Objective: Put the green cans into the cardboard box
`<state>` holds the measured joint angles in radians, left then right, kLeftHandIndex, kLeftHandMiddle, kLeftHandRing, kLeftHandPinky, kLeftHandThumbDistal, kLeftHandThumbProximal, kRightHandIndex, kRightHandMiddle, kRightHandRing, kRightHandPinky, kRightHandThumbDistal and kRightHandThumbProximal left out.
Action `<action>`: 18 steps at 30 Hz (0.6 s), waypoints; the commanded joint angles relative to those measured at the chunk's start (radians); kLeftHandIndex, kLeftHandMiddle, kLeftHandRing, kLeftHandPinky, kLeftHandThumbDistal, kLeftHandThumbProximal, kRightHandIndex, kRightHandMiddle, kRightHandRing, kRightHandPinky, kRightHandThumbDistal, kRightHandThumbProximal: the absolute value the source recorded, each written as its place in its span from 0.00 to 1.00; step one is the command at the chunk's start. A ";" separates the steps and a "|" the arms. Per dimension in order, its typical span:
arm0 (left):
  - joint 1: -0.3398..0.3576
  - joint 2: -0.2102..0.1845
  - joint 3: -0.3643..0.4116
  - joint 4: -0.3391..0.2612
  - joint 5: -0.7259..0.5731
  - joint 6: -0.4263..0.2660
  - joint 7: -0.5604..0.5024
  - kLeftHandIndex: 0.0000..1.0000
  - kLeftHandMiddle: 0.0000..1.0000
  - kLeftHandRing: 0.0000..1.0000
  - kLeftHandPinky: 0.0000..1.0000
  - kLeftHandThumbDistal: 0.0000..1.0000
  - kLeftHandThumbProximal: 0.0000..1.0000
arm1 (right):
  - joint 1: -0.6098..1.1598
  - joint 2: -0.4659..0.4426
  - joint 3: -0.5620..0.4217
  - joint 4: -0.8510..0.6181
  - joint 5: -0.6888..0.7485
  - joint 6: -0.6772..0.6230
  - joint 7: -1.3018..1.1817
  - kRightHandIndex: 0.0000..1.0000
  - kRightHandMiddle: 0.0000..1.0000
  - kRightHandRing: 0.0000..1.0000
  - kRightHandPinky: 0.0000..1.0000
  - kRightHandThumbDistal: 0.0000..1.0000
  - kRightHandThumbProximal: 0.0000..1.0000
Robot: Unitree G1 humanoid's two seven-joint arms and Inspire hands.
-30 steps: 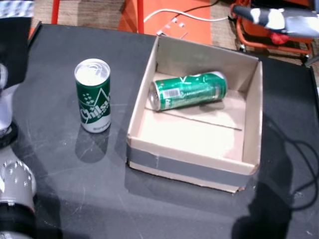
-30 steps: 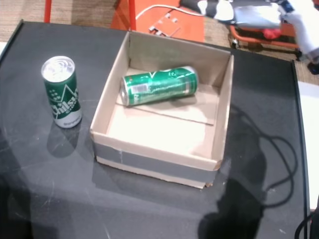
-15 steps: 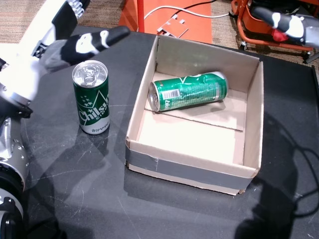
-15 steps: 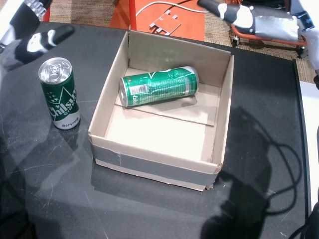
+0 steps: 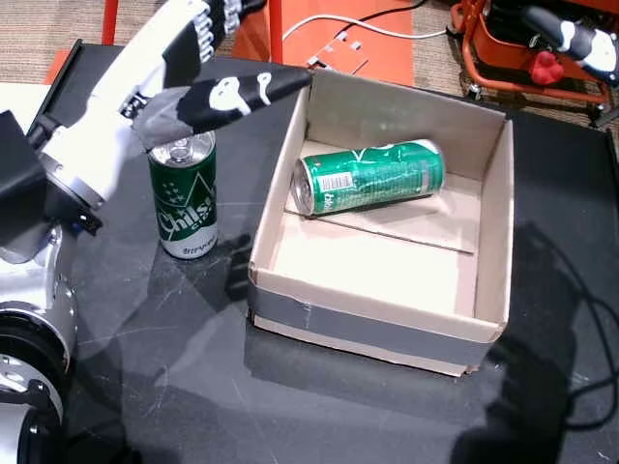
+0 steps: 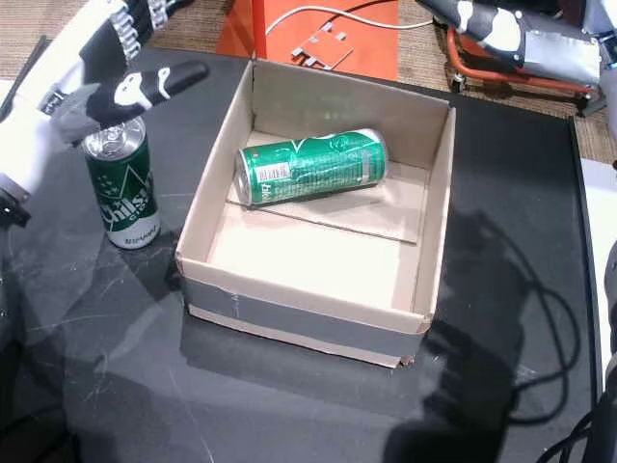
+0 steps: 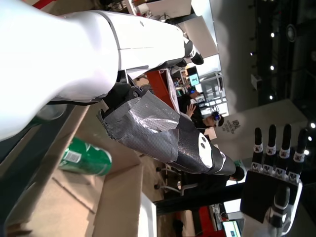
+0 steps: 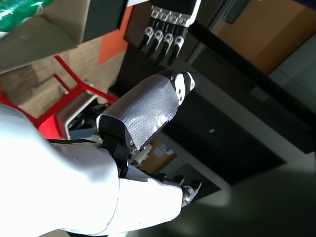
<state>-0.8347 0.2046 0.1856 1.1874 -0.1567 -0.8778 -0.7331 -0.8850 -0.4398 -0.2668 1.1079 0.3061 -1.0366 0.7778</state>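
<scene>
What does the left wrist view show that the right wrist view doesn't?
Only the left wrist view shows the inside of the box with most of a green can lying in it, and people in the room behind. Only the right wrist view shows a red frame on the floor. Both catch a piece of the cardboard box and some green of a can.

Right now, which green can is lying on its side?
The can inside the cardboard box, the lying can; the other can stands upright on the table.
</scene>
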 commanded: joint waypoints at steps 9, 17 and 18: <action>0.093 -0.003 -0.001 -0.037 -0.006 -0.004 -0.019 1.00 1.00 1.00 1.00 1.00 0.46 | 0.128 0.065 -0.049 -0.330 0.344 -0.120 0.209 0.92 0.92 0.90 0.96 1.00 0.80; 0.106 0.002 0.008 -0.043 -0.019 0.004 -0.031 1.00 1.00 1.00 1.00 1.00 0.45 | 0.079 0.088 -0.127 -0.213 0.420 -0.080 0.364 0.91 0.91 0.88 0.93 1.00 0.84; 0.107 0.004 0.009 -0.043 -0.017 0.007 -0.027 1.00 1.00 1.00 1.00 1.00 0.45 | 0.070 0.088 -0.140 -0.196 0.430 -0.074 0.389 0.91 0.91 0.88 0.93 1.00 0.83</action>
<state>-0.7505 0.2052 0.1926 1.1531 -0.1612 -0.8793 -0.7547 -0.7956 -0.3540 -0.3846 0.8954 0.7176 -1.1151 1.1458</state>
